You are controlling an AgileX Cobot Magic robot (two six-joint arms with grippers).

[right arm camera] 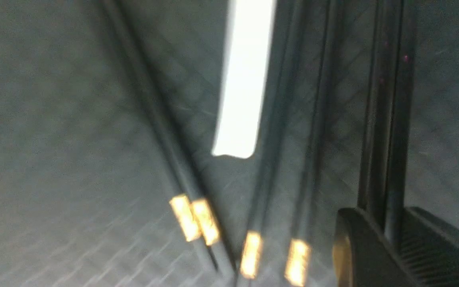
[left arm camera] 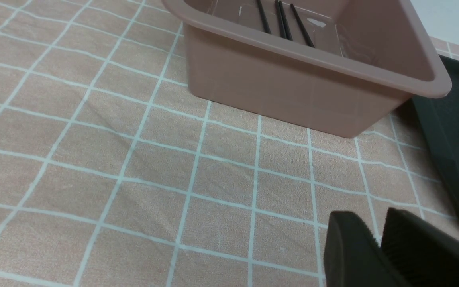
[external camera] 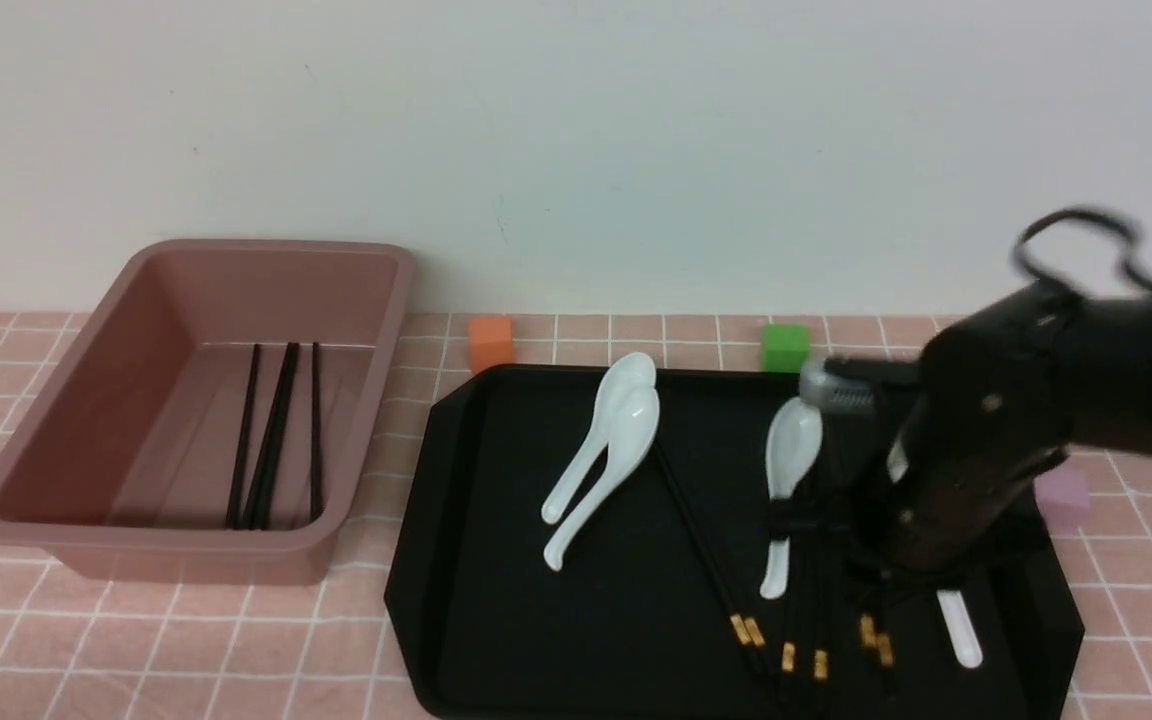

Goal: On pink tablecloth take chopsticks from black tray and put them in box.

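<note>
The black tray (external camera: 496,560) lies on the pink tablecloth (external camera: 136,640). Several black chopsticks (external camera: 736,600) with gold bands lie on its right half. My right gripper (external camera: 876,585) is low over them. In the right wrist view it (right arm camera: 387,225) is shut on one pair of chopsticks (right arm camera: 385,119); two other pairs (right arm camera: 277,167) lie beside it on the tray (right arm camera: 54,119). The box (external camera: 66,400) stands at the left with several chopsticks (external camera: 271,440) inside. My left gripper (left arm camera: 377,229) is partly open and empty over the tablecloth (left arm camera: 134,159), near the box (left arm camera: 293,87).
White spoons lie on the tray: two nested (external camera: 606,440), one (external camera: 791,450) by the right arm, one handle (external camera: 958,625) near the gripper. An orange cube (external camera: 491,342) and a green cube (external camera: 784,347) sit behind the tray, a purple one (external camera: 1064,498) at its right.
</note>
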